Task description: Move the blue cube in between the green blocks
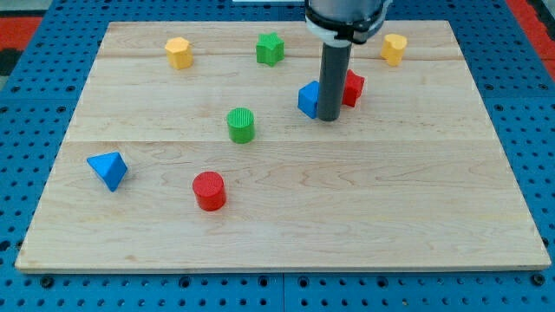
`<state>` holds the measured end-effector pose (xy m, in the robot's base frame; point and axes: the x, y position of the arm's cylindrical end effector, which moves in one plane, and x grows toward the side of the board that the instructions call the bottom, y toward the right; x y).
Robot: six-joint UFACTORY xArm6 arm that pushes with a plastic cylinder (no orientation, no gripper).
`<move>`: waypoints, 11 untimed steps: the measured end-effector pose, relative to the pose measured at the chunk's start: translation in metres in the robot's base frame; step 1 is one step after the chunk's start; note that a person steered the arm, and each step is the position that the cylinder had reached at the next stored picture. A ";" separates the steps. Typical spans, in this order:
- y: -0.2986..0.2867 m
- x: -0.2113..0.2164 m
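Observation:
The blue cube (308, 99) sits on the wooden board right of centre, partly hidden by my rod. My tip (329, 118) rests on the board touching the cube's right side. A green star block (270, 48) lies near the view's top, up and left of the cube. A green cylinder (241, 125) stands left of the cube and slightly lower. The cube is to the right of the gap between the two green blocks.
A red block (352, 87) sits just right of my rod. Yellow blocks lie at the top left (179, 53) and top right (394, 48). A red cylinder (209, 191) and a blue triangular block (108, 169) lie at lower left.

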<state>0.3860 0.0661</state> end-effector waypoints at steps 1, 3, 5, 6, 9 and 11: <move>0.014 -0.026; -0.018 -0.044; -0.052 -0.028; -0.052 -0.010; -0.070 -0.046; -0.038 -0.012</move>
